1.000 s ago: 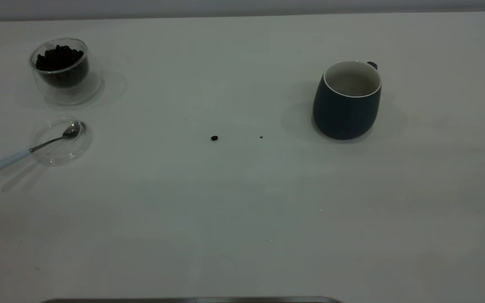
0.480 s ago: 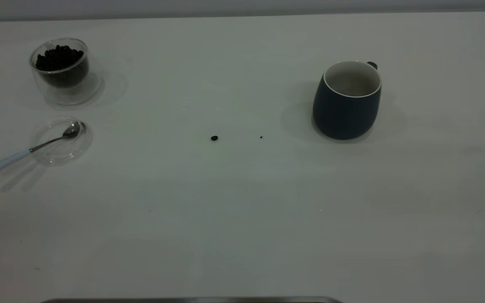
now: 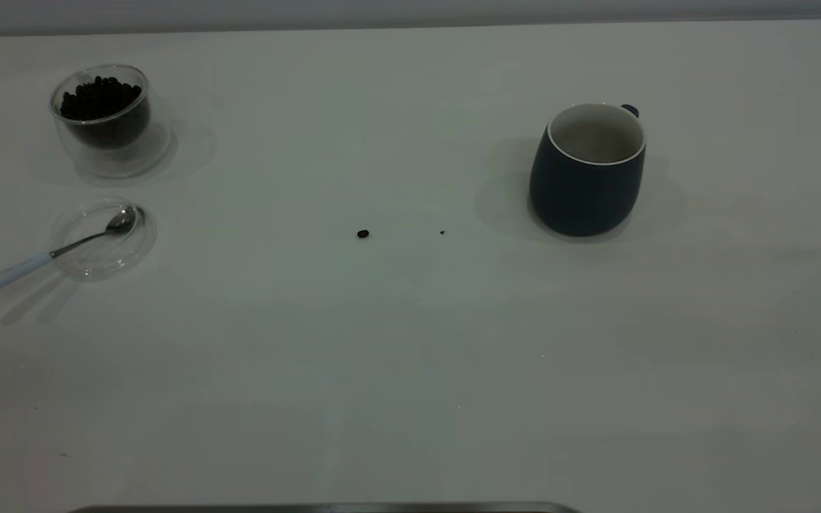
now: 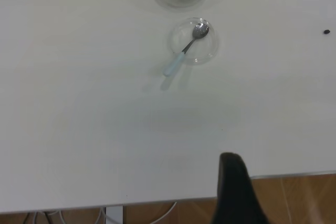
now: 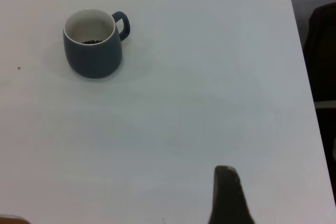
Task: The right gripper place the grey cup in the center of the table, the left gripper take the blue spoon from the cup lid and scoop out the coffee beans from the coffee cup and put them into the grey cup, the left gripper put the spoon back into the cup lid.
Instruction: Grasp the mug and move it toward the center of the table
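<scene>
The grey cup [image 3: 587, 171] stands upright right of the table's middle, its handle at the far side; in the right wrist view the grey cup [image 5: 93, 51] holds a few beans. At the far left, the coffee cup [image 3: 100, 117] holds coffee beans [image 3: 100, 96]. In front of it lies the cup lid [image 3: 102, 239], with the blue spoon [image 3: 54, 251] resting bowl-up in it and its handle sticking out over the table [image 3: 410, 370]. My left gripper [image 4: 231, 163] hangs by the table's edge, far from the lid [image 4: 193, 41]. My right gripper [image 5: 226, 174] is far from the cup.
A stray bean [image 3: 363, 233] and a tiny crumb [image 3: 442, 232] lie near the table's middle. A dark metal strip [image 3: 325, 508] runs along the near edge. Past the table's edge, the right wrist view shows a dark object [image 5: 323, 51].
</scene>
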`<action>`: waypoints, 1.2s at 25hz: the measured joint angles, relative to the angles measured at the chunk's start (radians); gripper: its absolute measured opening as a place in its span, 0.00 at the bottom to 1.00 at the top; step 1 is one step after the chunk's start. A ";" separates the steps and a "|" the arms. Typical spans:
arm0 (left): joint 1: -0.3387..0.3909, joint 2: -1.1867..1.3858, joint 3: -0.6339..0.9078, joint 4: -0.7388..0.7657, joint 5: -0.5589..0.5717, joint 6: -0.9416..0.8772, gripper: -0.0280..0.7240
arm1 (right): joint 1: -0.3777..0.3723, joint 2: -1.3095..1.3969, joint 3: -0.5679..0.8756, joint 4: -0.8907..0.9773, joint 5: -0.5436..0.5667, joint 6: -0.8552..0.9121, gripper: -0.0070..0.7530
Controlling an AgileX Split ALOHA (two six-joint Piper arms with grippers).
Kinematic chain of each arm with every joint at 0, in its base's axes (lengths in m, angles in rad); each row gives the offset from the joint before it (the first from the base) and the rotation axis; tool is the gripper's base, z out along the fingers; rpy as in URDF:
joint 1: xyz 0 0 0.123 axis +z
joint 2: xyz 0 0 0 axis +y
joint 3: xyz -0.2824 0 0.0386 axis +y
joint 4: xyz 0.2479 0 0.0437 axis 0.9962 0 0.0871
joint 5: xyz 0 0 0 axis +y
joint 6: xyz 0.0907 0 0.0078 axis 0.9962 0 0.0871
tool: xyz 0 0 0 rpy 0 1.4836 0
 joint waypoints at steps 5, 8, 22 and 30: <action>0.000 0.000 0.000 0.000 0.000 0.000 0.75 | -0.001 0.000 0.000 0.000 0.000 0.000 0.62; 0.000 0.000 0.000 0.000 0.000 0.000 0.75 | 0.000 0.000 0.000 0.006 0.000 0.000 0.62; 0.000 0.000 0.000 0.000 0.000 0.000 0.75 | 0.000 0.000 0.000 -0.019 -0.001 0.010 0.62; 0.000 0.000 0.000 0.000 0.000 0.000 0.75 | -0.001 0.325 -0.085 -0.058 -0.111 -0.005 0.62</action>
